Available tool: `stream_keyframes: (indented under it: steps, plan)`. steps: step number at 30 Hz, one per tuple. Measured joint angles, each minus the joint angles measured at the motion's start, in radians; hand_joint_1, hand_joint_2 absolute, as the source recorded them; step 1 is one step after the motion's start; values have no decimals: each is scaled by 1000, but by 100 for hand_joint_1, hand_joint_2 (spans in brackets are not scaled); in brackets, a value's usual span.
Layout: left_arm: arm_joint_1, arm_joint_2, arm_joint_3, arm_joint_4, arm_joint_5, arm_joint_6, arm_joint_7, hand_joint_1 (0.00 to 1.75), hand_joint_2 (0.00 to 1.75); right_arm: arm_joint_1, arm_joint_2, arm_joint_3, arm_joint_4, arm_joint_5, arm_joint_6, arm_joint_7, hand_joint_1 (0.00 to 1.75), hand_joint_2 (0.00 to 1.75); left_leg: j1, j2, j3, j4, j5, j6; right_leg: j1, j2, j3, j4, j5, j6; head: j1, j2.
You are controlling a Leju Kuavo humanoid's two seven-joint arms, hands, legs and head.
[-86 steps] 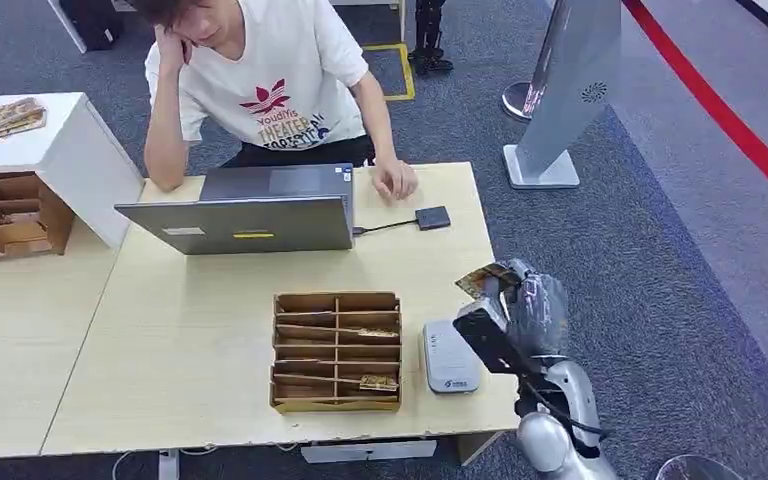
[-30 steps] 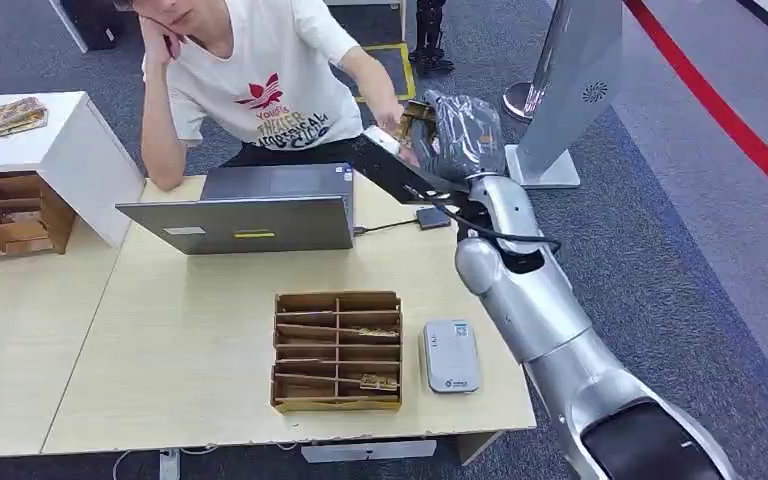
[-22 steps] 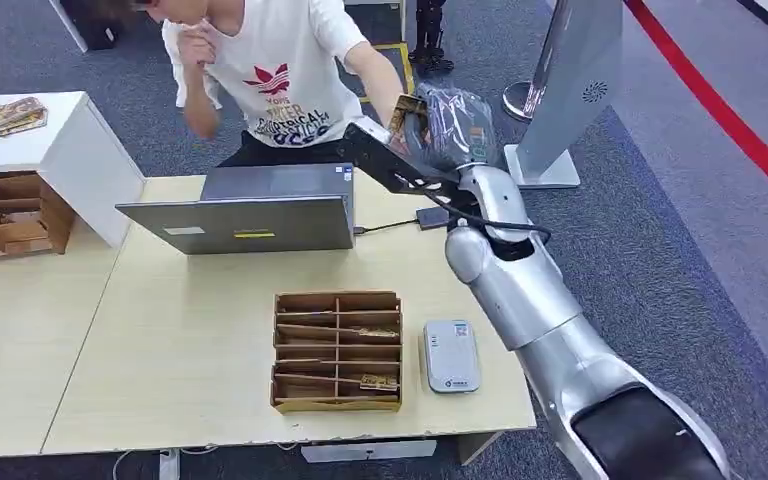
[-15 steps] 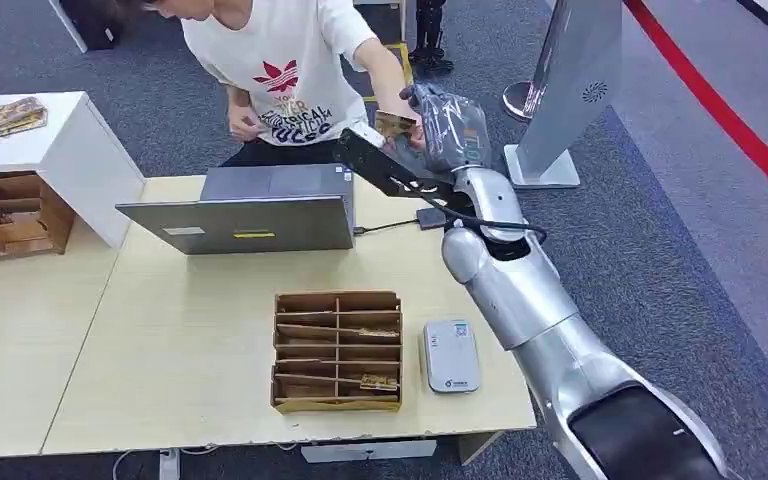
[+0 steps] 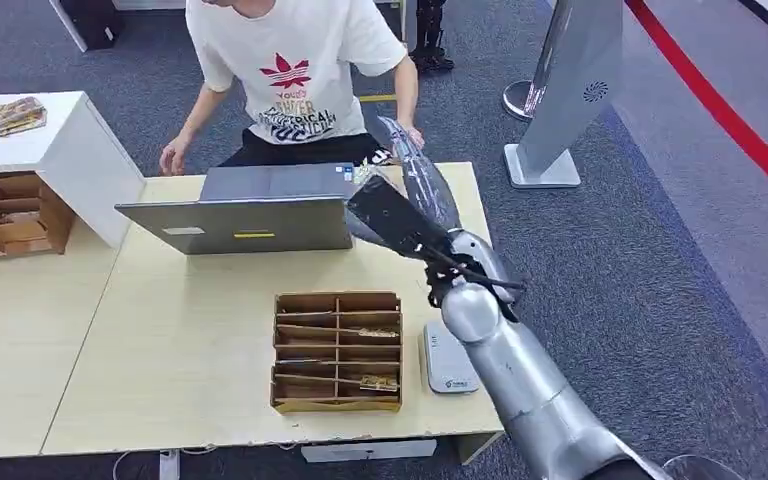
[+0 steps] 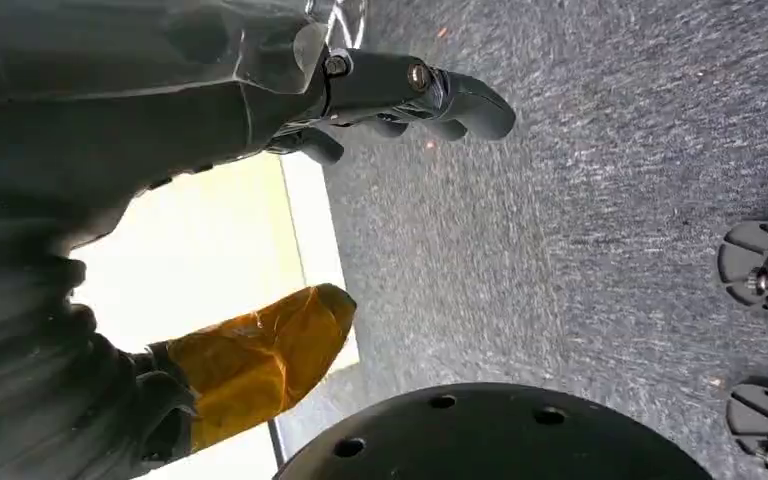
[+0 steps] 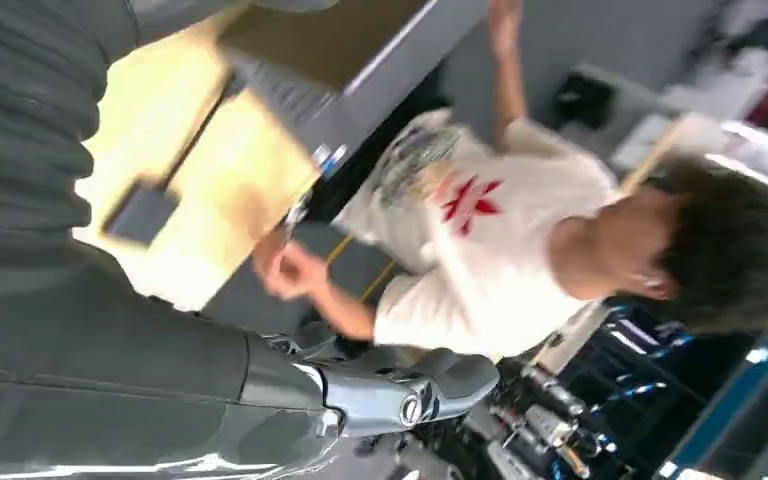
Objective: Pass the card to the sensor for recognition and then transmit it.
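Fingers of my right hand (image 5: 422, 180) are lying stretched, gripping nothing, beside the person's hand (image 5: 415, 133). I cannot tell where the card is, so I am favouring a quick retreat above the laptop (image 5: 250, 210).

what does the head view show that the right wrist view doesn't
Head view adds: the wooden organizer, the sensor beside it on the table's near edge, the white cabinet to the left, and the grey stand on the carpet.

Right wrist view adds: a small dark adapter lying on the table, and the person's head.

Both share: the person's white shirt, the laptop, the table, and the right hand, stretched out toward the person with nothing visible in it.
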Motion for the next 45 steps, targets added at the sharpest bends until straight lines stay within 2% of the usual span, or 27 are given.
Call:
stream_keyframes:
  steps: [3, 8, 12, 17, 23, 30, 45]
  plan:
    - [2, -2, 8, 0, 26, 11, -6, 0, 175, 114, -9, 11, -136, -80, -40, -47, 0, 175, 0, 0, 0, 0, 0, 0, 0, 0, 0, 0, 0, 0, 0, 0]
    - [8, -6, 34, 0, 65, 23, -9, 0, 175, 287, -49, 44, -319, -125, -84, -97, 0, 175, 0, 0, -1, 0, -1, 0, 0, 0, 0, -1, 0, 0, -1, 0]
    - [12, -11, 58, 0, 92, 27, -16, 0, 175, 393, -88, 73, -409, -93, -108, -96, 0, 175, 0, 0, -1, 0, -1, 0, 0, 0, 0, -1, 0, 0, 0, 0]
    - [16, -14, 76, 0, 106, 32, -17, 0, 175, 490, -130, 112, -428, -28, -111, -61, 0, 175, 0, 0, -1, 0, -1, 0, 0, 0, 0, -1, 0, 0, -1, 0]
    - [17, -15, 82, 0, 109, 34, -17, 0, 175, 522, -156, 133, -406, 20, -129, -48, 0, 175, 0, 1, -1, 0, -1, 0, 0, 0, 0, -1, 0, 0, -1, 0]
    - [17, -16, 83, 0, 109, 35, -17, 0, 175, 520, -163, 153, -352, 194, -218, -11, 0, 175, 0, 1, -1, 0, -1, 0, 0, 0, 0, -1, 0, 0, 0, 0]
    - [17, -17, 83, 0, 110, 35, -17, 0, 175, 517, -165, 160, -319, 205, -225, -5, 0, 175, 0, 1, -1, 0, -1, 0, 0, 0, 0, -1, 0, 0, 0, 0]
